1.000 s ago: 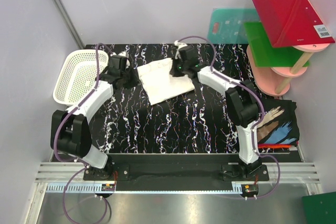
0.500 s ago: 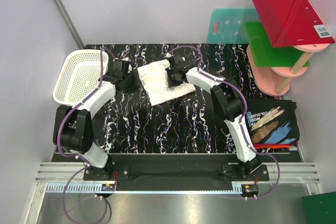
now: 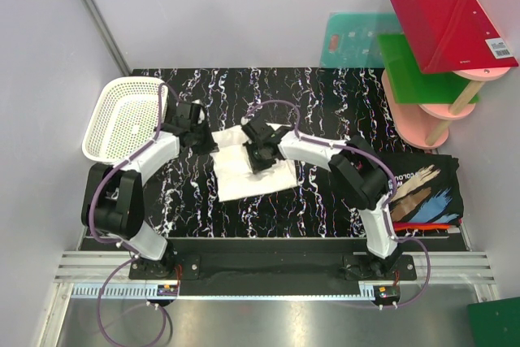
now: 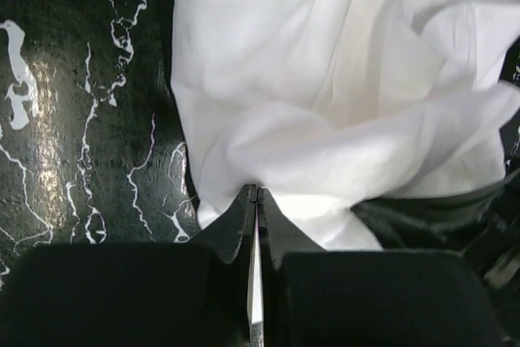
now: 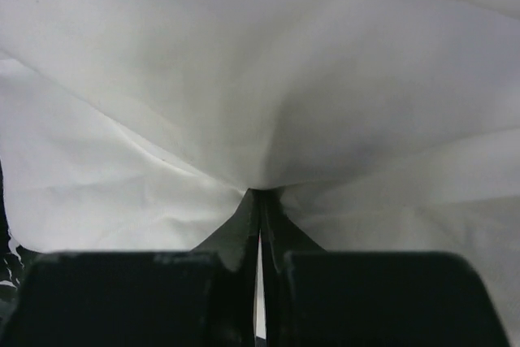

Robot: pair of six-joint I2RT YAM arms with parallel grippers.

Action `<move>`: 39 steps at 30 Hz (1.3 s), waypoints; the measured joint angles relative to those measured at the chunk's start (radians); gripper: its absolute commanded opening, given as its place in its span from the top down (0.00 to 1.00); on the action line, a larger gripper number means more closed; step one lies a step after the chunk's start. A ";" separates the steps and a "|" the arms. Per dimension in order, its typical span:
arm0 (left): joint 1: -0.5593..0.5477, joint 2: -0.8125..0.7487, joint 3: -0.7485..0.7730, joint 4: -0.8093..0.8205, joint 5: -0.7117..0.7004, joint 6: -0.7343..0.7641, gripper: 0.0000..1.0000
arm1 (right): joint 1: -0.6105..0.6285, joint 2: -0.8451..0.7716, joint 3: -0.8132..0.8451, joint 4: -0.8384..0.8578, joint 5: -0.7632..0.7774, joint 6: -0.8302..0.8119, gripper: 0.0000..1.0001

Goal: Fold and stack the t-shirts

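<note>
While the left gripper point(image 4: 253, 194) and right gripper point(image 5: 258, 194) are clamped on folds of the white t-shirt point(image 3: 244, 178) at the centre of the table point(image 3: 313, 201), thin cloth could slip from either pinch, skewing the fold.

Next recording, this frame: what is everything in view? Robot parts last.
white t-shirt: one, white, crumpled at table centre.
black t-shirt: one, black with colourful print, folded at table's right edge.
red-orange cloth: one, a strip showing under the black t-shirt.
basket: one, white mesh, table's far-left corner.
upper board: one, red, atop the stand, far right.
lower board: one, green, under the upper board.
third board: one, teal, by the back wall.
stand: one, pink, right of the table.
table: one, black with white veining.
left arm: one, white and black, jaws shut on white t-shirt's edge.
right arm: one, white and black, jaws shut on white t-shirt.
</note>
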 measured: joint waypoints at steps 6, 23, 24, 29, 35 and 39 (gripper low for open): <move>0.000 -0.086 -0.053 0.007 0.014 -0.001 0.07 | 0.051 -0.120 -0.092 -0.042 0.098 0.009 0.34; 0.000 -0.190 -0.167 0.011 0.018 -0.050 0.01 | -0.047 -0.356 -0.218 0.037 0.380 -0.009 0.27; 0.000 -0.174 -0.175 0.014 0.018 -0.054 0.01 | -0.049 -0.331 -0.224 0.037 0.380 -0.007 0.28; 0.000 -0.121 -0.189 0.048 0.021 -0.076 0.14 | -0.053 -0.255 -0.233 0.054 0.377 -0.002 0.36; -0.004 -0.053 -0.186 0.126 0.031 -0.103 0.97 | -0.061 -0.228 -0.243 0.141 0.368 0.015 1.00; -0.010 0.001 -0.168 0.157 0.046 -0.108 1.00 | -0.062 -0.228 -0.265 0.182 0.366 0.022 1.00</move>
